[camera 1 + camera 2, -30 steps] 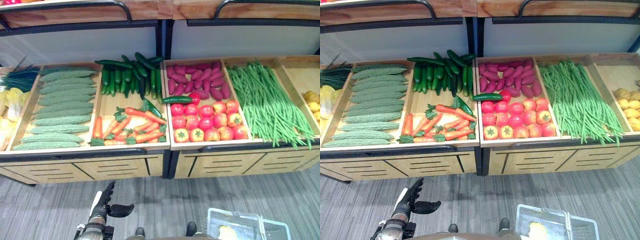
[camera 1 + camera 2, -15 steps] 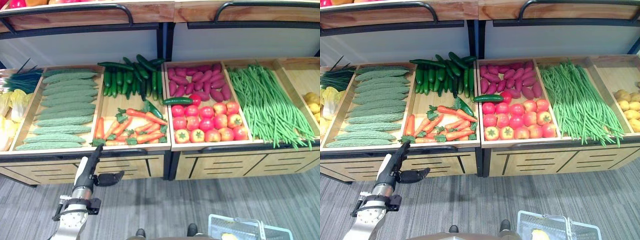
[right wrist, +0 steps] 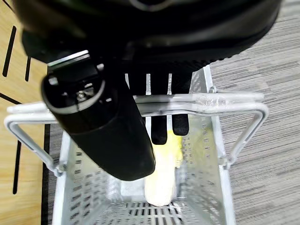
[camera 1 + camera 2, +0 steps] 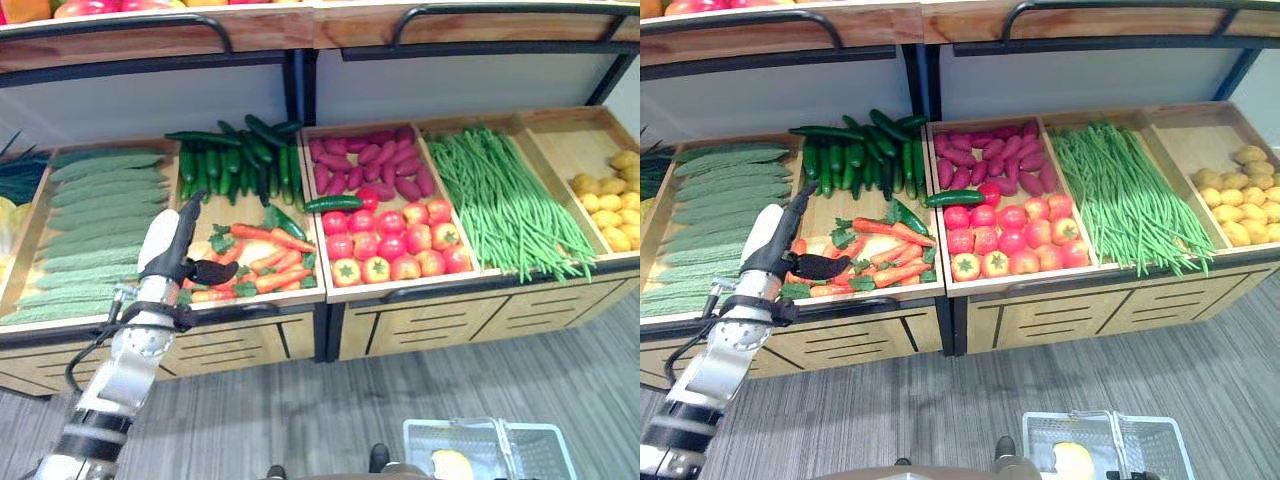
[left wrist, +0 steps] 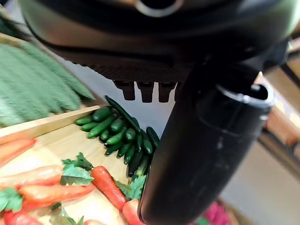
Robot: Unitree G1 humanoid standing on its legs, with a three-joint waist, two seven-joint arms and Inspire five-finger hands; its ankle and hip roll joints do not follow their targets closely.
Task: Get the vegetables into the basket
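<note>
i see my left hand point(image 4: 178, 245) stretched out over the carrot bin, fingers straight and the thumb sticking out sideways, holding nothing. it hovers just above the near left corner of the carrots point(image 4: 255, 262), a loose pile i cannot count exactly. in the left wrist view the fingers point(image 5: 146, 90) point toward the cucumbers point(image 5: 121, 133) heaped at the back of the same bin.

my right hand point(image 3: 140, 70) hangs over the basket point(image 3: 213, 178), its fingers curled under the white handle point(image 3: 220, 103) and carrying it. one yellowish vegetable point(image 3: 164, 173) lies inside the basket, which hangs above the floor point(image 4: 890, 420).

outward along the stand point(image 4: 430, 310): one stray cucumber point(image 4: 333, 203) lies across the divider, touching the red tomatoes point(image 4: 395, 243), about fifteen of them in three rows. behind them sit purple sweet potatoes point(image 4: 365, 165), then long beans point(image 4: 500, 205), then yellow potatoes point(image 4: 610, 195) on the far right. ridged bitter gourds point(image 4: 90, 225), around ten, fill the bin to my left.
</note>
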